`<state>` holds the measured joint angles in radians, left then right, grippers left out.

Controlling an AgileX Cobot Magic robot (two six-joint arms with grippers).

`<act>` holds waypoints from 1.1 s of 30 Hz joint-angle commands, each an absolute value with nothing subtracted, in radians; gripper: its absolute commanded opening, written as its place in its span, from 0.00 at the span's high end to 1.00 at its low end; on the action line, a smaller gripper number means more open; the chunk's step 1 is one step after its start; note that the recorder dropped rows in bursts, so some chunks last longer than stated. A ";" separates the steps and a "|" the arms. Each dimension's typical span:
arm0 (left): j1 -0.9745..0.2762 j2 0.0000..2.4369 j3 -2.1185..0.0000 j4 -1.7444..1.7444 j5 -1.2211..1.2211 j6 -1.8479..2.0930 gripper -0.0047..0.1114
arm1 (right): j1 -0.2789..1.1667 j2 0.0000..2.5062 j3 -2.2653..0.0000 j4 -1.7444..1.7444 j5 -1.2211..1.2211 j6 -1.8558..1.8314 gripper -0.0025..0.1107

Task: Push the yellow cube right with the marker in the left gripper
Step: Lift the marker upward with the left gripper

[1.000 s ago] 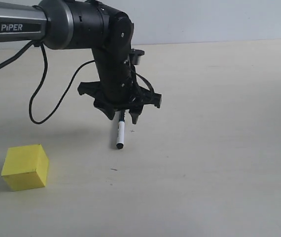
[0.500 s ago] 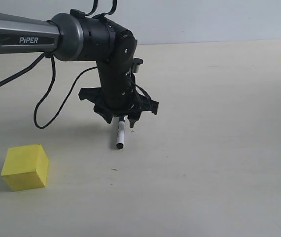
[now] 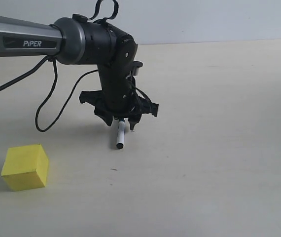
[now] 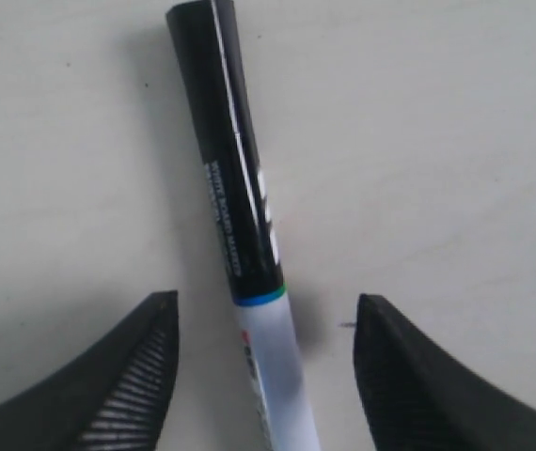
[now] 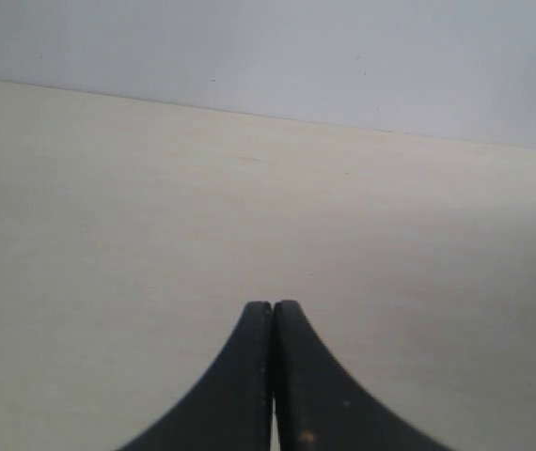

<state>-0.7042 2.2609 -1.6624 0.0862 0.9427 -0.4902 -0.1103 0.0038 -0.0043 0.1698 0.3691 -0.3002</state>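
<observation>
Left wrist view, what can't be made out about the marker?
Left wrist view: the marker's lower end is cut off by the bottom edge.
Exterior view: the marker's upper end is hidden behind the left gripper.
Both wrist views: the yellow cube lies outside the frame, so its distance from the marker cannot be judged there.

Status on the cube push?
Done: marker lies flat on the table between the open fingers of the left gripper, gaps either side, so not gripped yet. In hand: nothing touching; the yellow cube lies apart, left of it in the exterior view. Left: grip the marker, bring it to the cube's left side, push right.
</observation>
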 commanded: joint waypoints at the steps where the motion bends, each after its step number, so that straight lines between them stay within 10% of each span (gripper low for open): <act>1: -0.708 2.278 -1.660 0.090 0.937 -0.501 0.48 | -0.116 0.000 0.000 0.177 0.358 -0.302 0.98; 8: -0.708 2.281 -1.660 0.090 0.935 -0.501 0.53 | -0.116 0.000 0.000 0.177 0.358 -0.302 0.98; 15: -0.708 2.281 -1.660 0.090 0.934 -0.502 0.96 | -0.116 0.000 0.000 0.177 0.358 -0.302 0.98; 33: -0.696 1.724 -1.575 0.351 1.101 -0.262 0.96 | -0.116 0.000 0.000 0.177 0.358 -0.302 0.98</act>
<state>-0.7042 1.8482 -1.6277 0.3233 1.0622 -0.3211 -0.1103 0.0038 -0.0043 0.1698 0.3691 -0.3002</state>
